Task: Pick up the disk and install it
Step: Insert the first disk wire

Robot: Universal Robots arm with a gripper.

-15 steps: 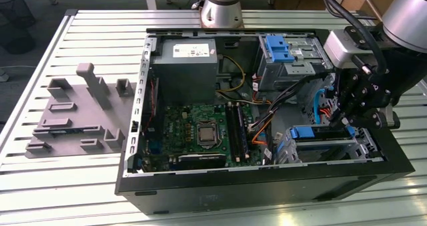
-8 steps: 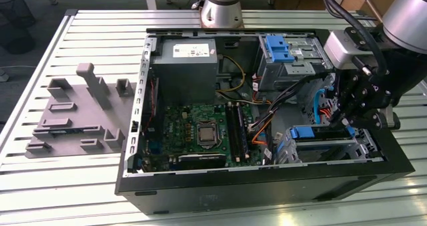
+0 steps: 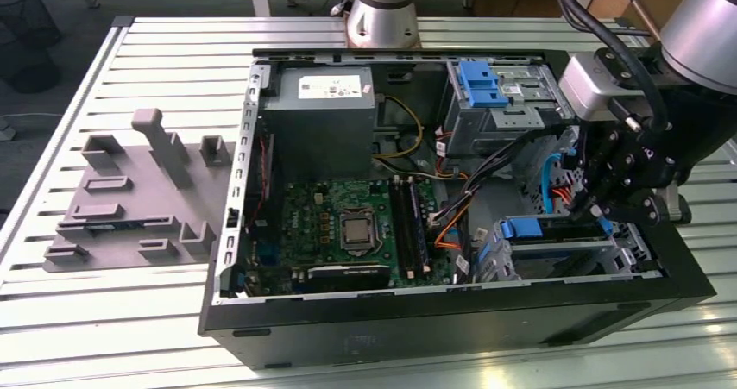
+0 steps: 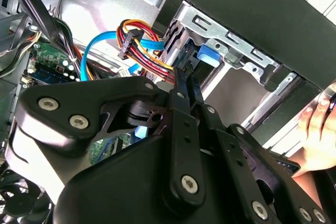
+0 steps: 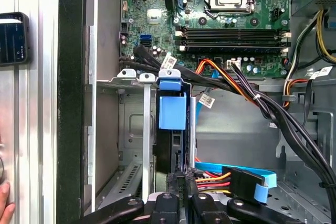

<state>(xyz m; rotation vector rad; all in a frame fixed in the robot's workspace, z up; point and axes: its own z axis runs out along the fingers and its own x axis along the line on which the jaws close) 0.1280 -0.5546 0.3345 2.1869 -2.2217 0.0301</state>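
While the black gripper [image 3: 608, 206] hangs over the metal bay [image 5: 131, 129], its fingers are nearly closed; the blue plastic disk carrier [image 5: 172, 109] sits inside.

The gripper [image 3: 608, 206] hangs inside the open computer case [image 3: 461, 320] in the exterior view, its fingertips at the top of the drive bay [image 3: 564, 251]. In the first wrist view the disk [image 5: 171, 113] stands edge-on in the bay, perhaps seated; its label is hidden. A hand [image 4: 315, 129] is cut off by the second wrist view's edge.
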